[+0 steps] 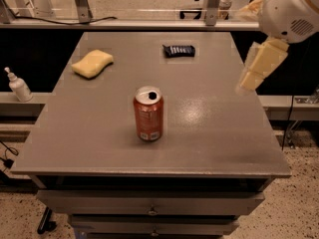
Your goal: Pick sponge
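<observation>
The sponge [92,63] is pale yellow and lies flat at the far left of the grey table top [214,133]. My gripper [260,64] hangs in the air at the right, over the table's right edge. It is far from the sponge, across the width of the table, and holds nothing that I can see. The white arm housing [291,9] sits above it at the top right corner.
An opened red soda can [148,114] stands upright near the table's middle. A small dark packet [179,50] lies at the far middle. A white pump bottle [19,85] stands on a low ledge to the left. Drawers are below the front edge.
</observation>
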You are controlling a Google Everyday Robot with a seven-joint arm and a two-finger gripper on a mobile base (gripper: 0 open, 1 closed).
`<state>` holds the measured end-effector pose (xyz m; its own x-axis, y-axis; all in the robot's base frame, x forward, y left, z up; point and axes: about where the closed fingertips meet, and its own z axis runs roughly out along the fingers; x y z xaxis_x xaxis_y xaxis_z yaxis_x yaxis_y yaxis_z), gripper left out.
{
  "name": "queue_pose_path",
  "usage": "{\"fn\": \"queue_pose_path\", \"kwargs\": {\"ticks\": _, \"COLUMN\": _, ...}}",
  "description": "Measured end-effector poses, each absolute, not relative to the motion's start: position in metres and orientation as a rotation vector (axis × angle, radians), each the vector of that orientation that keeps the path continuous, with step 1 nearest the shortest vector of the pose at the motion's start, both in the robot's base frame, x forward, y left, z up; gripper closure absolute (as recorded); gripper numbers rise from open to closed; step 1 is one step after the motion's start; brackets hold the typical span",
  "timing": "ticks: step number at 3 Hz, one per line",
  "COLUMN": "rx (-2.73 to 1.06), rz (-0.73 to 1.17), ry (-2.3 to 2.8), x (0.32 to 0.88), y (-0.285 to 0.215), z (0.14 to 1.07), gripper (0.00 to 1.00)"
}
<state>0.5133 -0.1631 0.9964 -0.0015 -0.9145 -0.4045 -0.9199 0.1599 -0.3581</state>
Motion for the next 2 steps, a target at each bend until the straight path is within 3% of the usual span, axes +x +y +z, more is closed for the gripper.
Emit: {"fn": "queue_pose_path", "kwargs": {"ticks": 2, "rx": -1.745, "rz": 0.212, "ry": 1.567, "x": 0.558, "y": -0.046, "z": 1.006, "gripper": 0.0}}
